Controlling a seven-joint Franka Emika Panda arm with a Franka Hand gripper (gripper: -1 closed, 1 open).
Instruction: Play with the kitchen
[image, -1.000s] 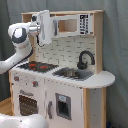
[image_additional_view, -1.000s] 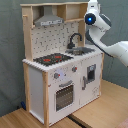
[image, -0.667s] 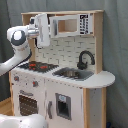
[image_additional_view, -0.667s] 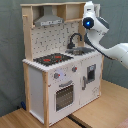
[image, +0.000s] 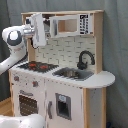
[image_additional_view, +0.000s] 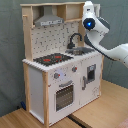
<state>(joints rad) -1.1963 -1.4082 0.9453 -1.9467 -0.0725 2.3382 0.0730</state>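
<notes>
The kitchen is a white and light-wood toy with a black-red stovetop. It also has a black faucet over a sink, a grey hood and an oven door. The small microwave cabinet sits at the top. My gripper is raised to the upper shelf level, right beside the microwave cabinet's left end. The white arm reaches in from the first exterior view's left.
A wooden floor or table lies under the kitchen. A grey curtain hangs behind it. A white rounded part fills the first exterior view's bottom left corner.
My gripper has shifted slightly beside the microwave cabinet, staying at the same height. The kitchen itself looks unchanged.
</notes>
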